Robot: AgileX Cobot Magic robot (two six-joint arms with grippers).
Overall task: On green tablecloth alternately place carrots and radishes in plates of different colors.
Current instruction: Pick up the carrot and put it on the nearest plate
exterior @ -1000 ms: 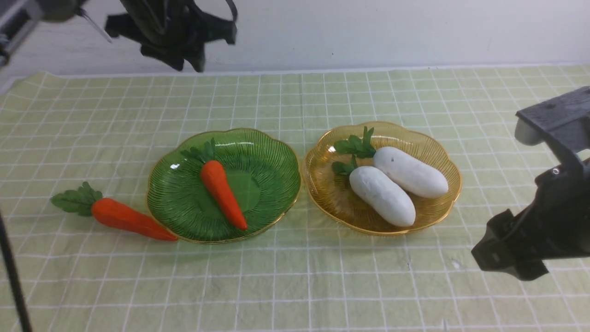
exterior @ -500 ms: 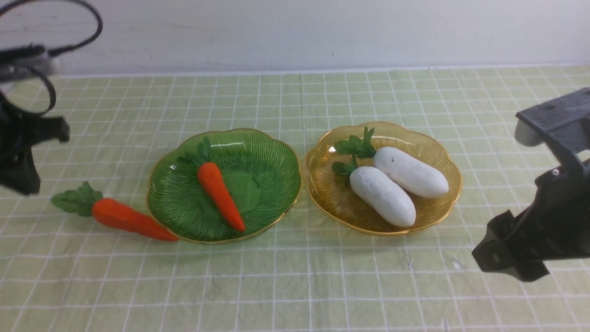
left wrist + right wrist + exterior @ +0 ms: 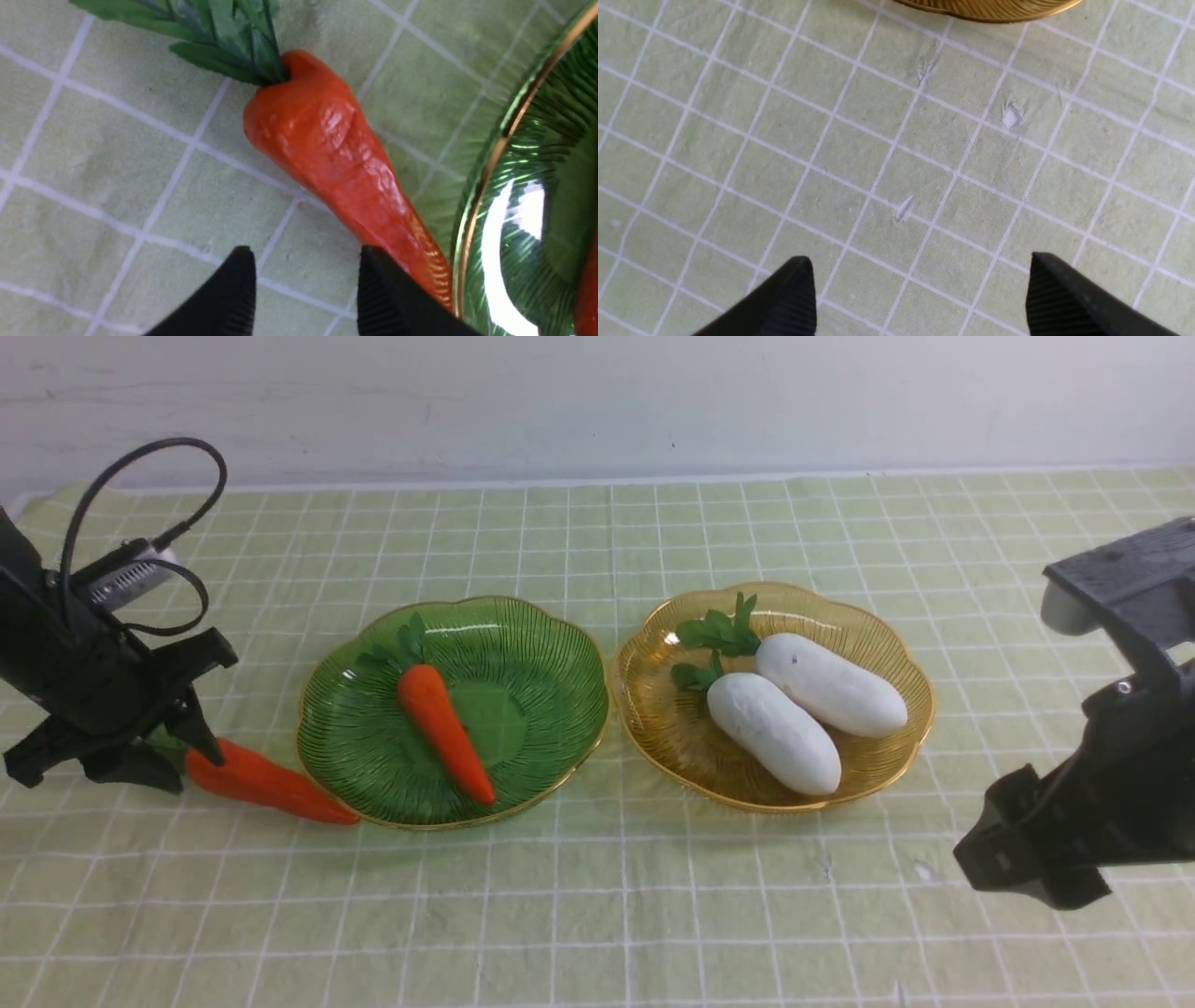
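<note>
Toward the left edge of the green tablecloth (image 3: 597, 915), my left gripper (image 3: 306, 266) hangs low over the loose carrot (image 3: 271, 784). Its jaws stand apart by a modest gap with only cloth between them, and one finger (image 3: 387, 298) sits over the carrot's thin end. Nothing is held. The carrot lies flat, leaves toward the left edge, its point against the gold rim of the green plate (image 3: 560, 644); whether it slips under that rim I cannot tell. I judge this is the last piece to move. The rim crowds the thin end, so the thicker body near the leaves, with bare cloth on both sides, looks the better place to close.

Across the green plate's middle the other carrot (image 3: 443, 733) lies diagonally, leaving room beside it. Just right of that, the amber plate (image 3: 878, 635) sits almost rim to rim with it and carries both radishes (image 3: 773, 733) side by side and touching, leaves toward the far edge.

Near the right edge, my right gripper (image 3: 922, 270) hovers with jaws spread wide and empty over bare cloth, close to the amber plate's rim. I take it as parked clear of the left arm's work. Along the near edge the cloth is open.
</note>
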